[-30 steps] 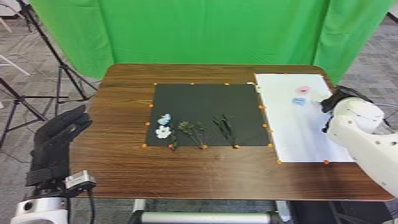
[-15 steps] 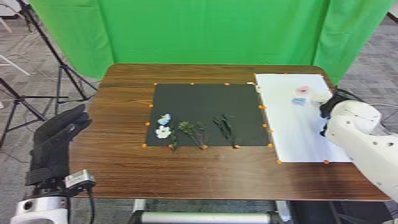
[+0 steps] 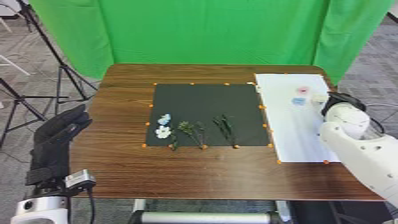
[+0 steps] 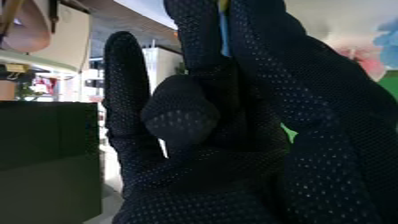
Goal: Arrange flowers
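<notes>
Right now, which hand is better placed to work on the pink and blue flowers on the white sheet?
Right, I'd say: the right hand is at the white sheet, close to the pink flower and blue flower. The left hand is across the black sheet.

A blue flower point(image 3: 164, 119) lay just beyond a white flower point(image 3: 163, 132) on a black sheet point(image 3: 206, 100), left of a leafy green sprig point(image 3: 187, 128) and slender dark-green stems point(image 3: 225, 129). Pink point(image 3: 303, 90) and pale-blue blooms point(image 3: 298, 101) lay close together on white paper point(image 3: 293, 135).
</notes>
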Robot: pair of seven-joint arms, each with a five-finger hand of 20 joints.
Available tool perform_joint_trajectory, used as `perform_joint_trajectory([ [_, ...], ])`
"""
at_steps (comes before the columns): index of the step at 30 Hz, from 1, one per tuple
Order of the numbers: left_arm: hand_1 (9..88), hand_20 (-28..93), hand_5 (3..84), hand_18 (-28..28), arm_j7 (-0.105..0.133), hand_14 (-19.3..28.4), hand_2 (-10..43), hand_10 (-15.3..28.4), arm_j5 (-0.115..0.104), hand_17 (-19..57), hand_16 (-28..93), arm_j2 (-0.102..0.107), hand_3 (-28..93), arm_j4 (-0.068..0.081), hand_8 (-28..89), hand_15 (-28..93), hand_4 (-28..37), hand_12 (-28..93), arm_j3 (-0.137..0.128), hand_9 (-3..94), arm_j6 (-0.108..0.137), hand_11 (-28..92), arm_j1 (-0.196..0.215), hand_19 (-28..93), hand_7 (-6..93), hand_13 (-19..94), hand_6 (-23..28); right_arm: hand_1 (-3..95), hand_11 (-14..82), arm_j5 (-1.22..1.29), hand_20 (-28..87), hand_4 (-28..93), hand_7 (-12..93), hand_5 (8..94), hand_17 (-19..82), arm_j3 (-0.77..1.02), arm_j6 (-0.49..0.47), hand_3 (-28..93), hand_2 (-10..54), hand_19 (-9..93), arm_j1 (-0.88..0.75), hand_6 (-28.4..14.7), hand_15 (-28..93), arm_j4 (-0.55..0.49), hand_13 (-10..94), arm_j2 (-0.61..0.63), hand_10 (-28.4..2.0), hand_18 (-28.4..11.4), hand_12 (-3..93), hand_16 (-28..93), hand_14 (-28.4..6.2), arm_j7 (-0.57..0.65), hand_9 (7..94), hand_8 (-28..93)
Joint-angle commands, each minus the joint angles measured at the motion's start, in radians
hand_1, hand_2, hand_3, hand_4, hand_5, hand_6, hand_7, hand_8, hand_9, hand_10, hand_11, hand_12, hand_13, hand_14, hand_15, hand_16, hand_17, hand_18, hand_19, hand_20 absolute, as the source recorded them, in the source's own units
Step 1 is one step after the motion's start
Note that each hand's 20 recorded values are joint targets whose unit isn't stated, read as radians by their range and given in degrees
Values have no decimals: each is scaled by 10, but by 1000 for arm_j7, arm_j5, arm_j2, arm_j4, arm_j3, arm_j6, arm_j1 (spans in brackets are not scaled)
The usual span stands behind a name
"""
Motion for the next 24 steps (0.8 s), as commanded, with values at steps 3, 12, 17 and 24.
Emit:
perform_joint_trajectory([
  [3, 264, 127, 402, 187, 7, 232, 33, 189, -10, -130, -165, 8, 814, -5, -120, 655, -181, 101, -2, 312, 8, 416, 15, 515, 205, 181, 106, 608, 206, -30, -37, -283, 325, 778, 353, -16, 90, 731, -95, 932, -5, -21, 813, -31, 801, 31, -71, -205, 380, 197, -48, -6, 856, 26],
  [12, 264, 127, 403, 188, 6, 233, 33, 190, -12, -131, -165, 9, 814, -8, -119, 655, -181, 100, -13, 312, 11, 415, 28, 515, 205, 181, 107, 602, 207, -76, -28, -283, 329, 781, 356, -21, 125, 745, -95, 932, -1, -17, 809, -152, 806, 34, -66, -204, 391, 205, -46, -105, 860, 31],
  [17, 264, 126, 403, 188, 13, 233, 34, 190, -19, -130, -166, 18, 813, -7, -119, 656, -182, 100, -12, 312, 14, 415, 29, 515, 205, 182, 106, 601, 205, -83, -21, -283, 329, 781, 356, -56, 127, 746, -95, 932, 30, -17, 808, -229, 807, 18, -65, -205, 394, 211, -46, -174, 862, 31],
  [24, 264, 126, 402, 188, 17, 232, 32, 189, -25, -130, -166, 25, 814, -9, -119, 656, -182, 101, -17, 312, 21, 416, 37, 515, 206, 181, 106, 599, 205, -78, -16, -283, 329, 781, 356, -92, 88, 749, -95, 932, 61, -18, 807, -323, 807, -48, -64, -205, 396, 215, -45, -273, 862, 32],
])
